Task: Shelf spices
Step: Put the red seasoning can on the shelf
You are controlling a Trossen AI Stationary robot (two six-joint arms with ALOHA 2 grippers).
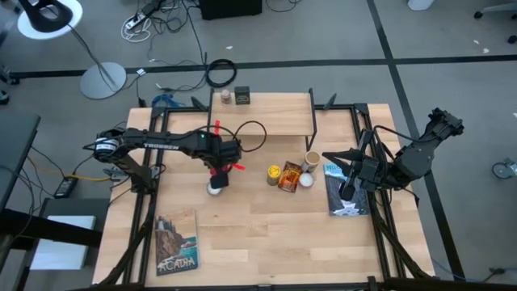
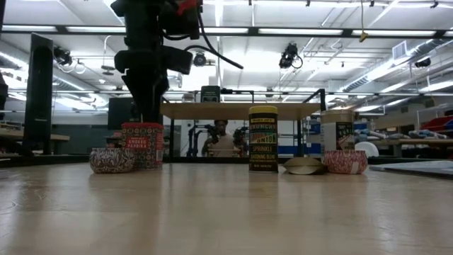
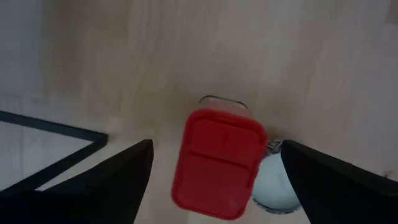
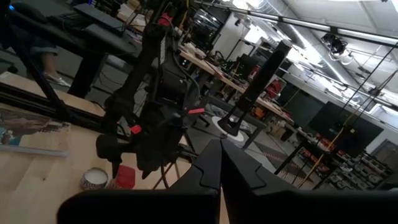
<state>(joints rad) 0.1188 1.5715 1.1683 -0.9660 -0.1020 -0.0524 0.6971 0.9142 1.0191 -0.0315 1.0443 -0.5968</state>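
The red tin (image 3: 217,165) stands upright on the table beside a white round disc (image 3: 273,186). My left gripper (image 3: 216,146) hangs over it, open, with one finger on either side and no touch. In the high view my left gripper (image 1: 220,171) is left of centre. The dark yellow-lidded jar (image 1: 275,173), orange packet (image 1: 289,177), tan jar (image 1: 312,159) and a small white round piece (image 1: 306,180) stand grouped mid-table. The shelf (image 1: 262,113) stands at the far edge, bearing the dark tin (image 1: 241,97) and a small jar (image 1: 227,96). My right gripper (image 1: 346,192) waits, shut, over a book.
One picture-covered book (image 1: 346,190) lies under my right gripper, and another (image 1: 176,242) lies near the table's near left corner. In the low view a second patterned disc (image 2: 345,161) sits by the tan jar (image 2: 337,134). A black cable (image 1: 250,133) loops off my left arm.
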